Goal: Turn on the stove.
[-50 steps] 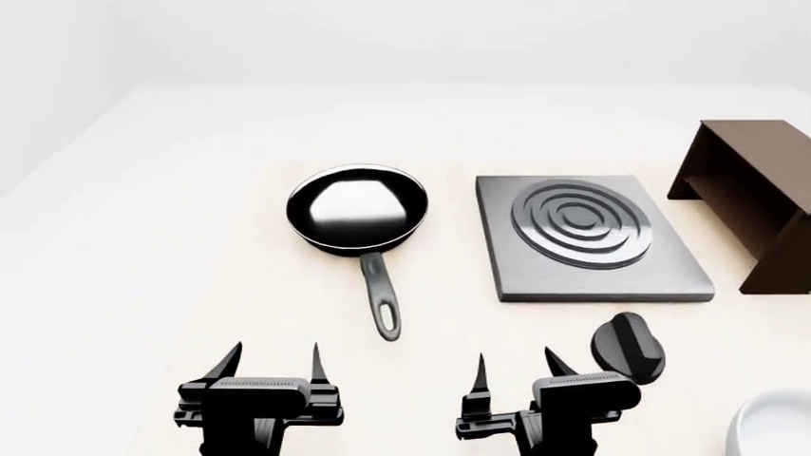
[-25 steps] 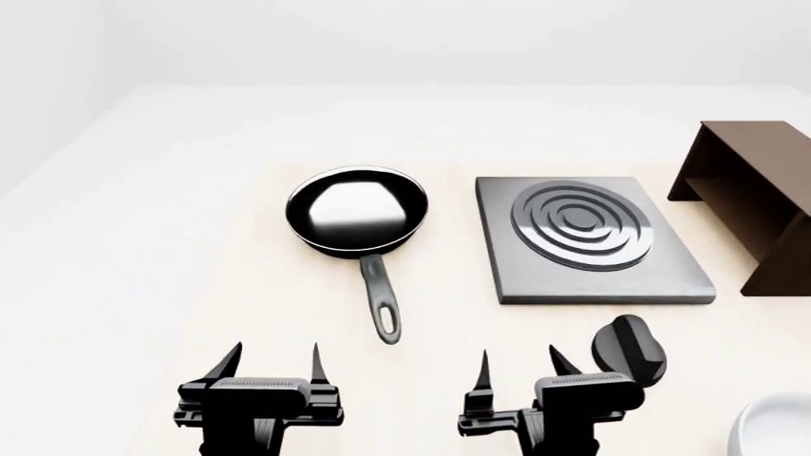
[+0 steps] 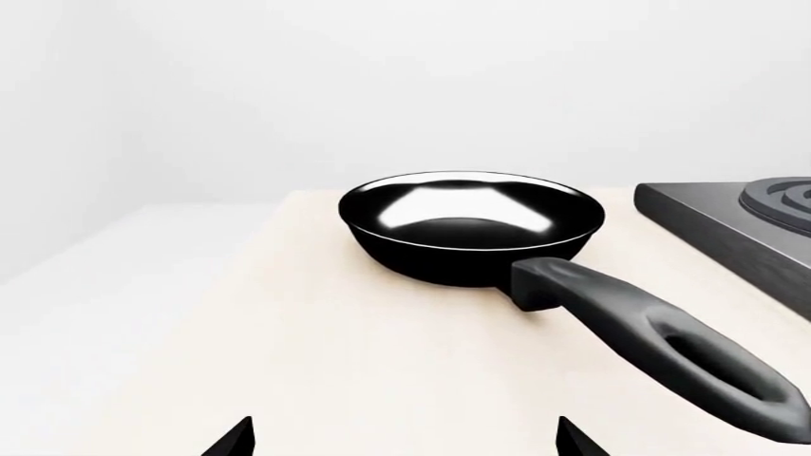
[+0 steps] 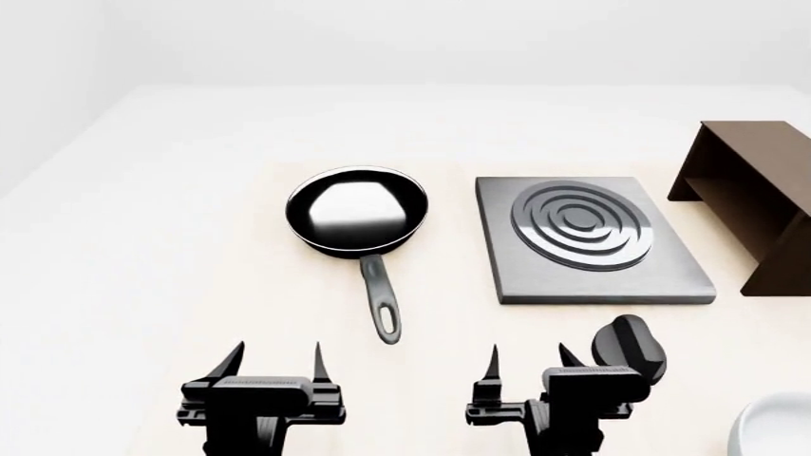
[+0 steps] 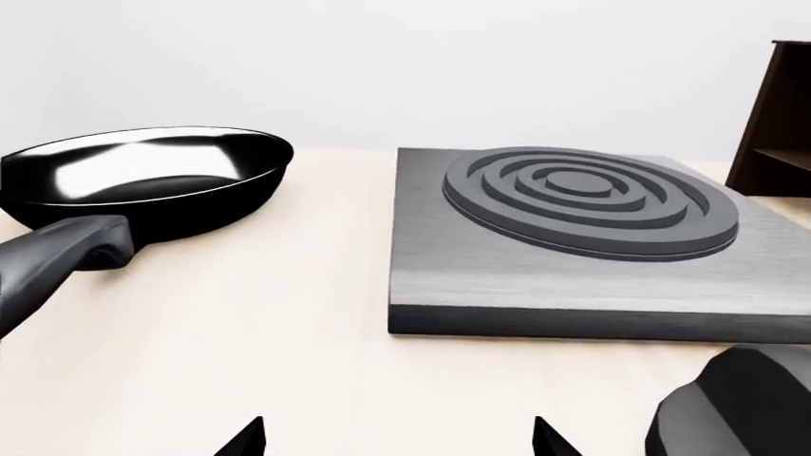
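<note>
The stove (image 4: 590, 240) is a flat square grey hotplate with a ringed burner, at centre right of the table. It also shows in the right wrist view (image 5: 583, 237) and at the edge of the left wrist view (image 3: 735, 228). Its small black round knob (image 4: 630, 348) lies on the table in front of it, also in the right wrist view (image 5: 735, 408). My right gripper (image 4: 530, 366) is open and empty, just left of the knob. My left gripper (image 4: 273, 361) is open and empty, near the table's front edge.
A black frying pan (image 4: 356, 211) sits left of the stove, its handle (image 4: 380, 306) pointing toward me. A dark brown open box (image 4: 754, 199) stands at the right. A white rounded object (image 4: 773, 427) is at the bottom right corner.
My right gripper has shifted slightly to the right, closer to the knob. The left arm, pan and stove have not moved.
</note>
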Tool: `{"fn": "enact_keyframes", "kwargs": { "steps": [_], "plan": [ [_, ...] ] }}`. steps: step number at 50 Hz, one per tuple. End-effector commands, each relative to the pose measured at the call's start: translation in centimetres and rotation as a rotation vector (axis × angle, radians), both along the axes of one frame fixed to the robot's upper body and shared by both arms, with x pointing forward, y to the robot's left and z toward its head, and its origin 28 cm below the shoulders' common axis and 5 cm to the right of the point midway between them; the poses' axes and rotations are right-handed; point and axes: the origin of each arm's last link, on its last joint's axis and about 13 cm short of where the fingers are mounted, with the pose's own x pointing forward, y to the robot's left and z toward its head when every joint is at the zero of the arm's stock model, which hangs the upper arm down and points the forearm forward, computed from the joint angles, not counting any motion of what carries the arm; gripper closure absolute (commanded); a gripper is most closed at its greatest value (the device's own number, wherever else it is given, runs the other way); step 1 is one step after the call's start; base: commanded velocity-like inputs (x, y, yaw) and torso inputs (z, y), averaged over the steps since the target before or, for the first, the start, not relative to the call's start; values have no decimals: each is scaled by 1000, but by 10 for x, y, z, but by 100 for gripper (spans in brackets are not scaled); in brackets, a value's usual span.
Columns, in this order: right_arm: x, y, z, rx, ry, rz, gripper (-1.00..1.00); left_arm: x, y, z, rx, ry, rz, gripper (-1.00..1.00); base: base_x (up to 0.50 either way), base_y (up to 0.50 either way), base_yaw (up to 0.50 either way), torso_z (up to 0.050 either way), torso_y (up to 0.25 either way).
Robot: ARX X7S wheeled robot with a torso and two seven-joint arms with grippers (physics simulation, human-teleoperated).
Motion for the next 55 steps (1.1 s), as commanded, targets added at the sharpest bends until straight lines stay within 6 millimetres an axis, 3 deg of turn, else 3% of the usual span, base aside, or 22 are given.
{"fn": "enact_keyframes", "kwargs": {
  "steps": [1, 16, 41, 45, 47, 55],
  "plan": [
    [12, -6, 4, 2, 16, -45, -100, 1, -2, -1, -3, 0, 0, -100, 0, 0, 0, 0, 0],
    [36, -21, 7, -12, 66, -135, -100, 0, -9, -2, -14, -6, 0, -100, 0, 0, 0, 0, 0],
    [41, -27, 9, 59, 119, -238, -100, -3, -4, 2, -60, -39, -14, -100, 0, 0, 0, 0, 0],
    [41, -27, 8, 61, 121, -238, -100, -2, -6, -2, 32, 14, -46, -100, 0, 0, 0, 0, 0],
    [40, -27, 8, 62, 123, -238, -100, -6, -6, 0, 11, -14, -112, -100, 0, 0, 0, -26, -242],
    [41, -28, 8, 63, 124, -243, -100, -5, -6, -1, -9, -7, -97, -100, 0, 0, 0, -16, -250]
  ]
}}
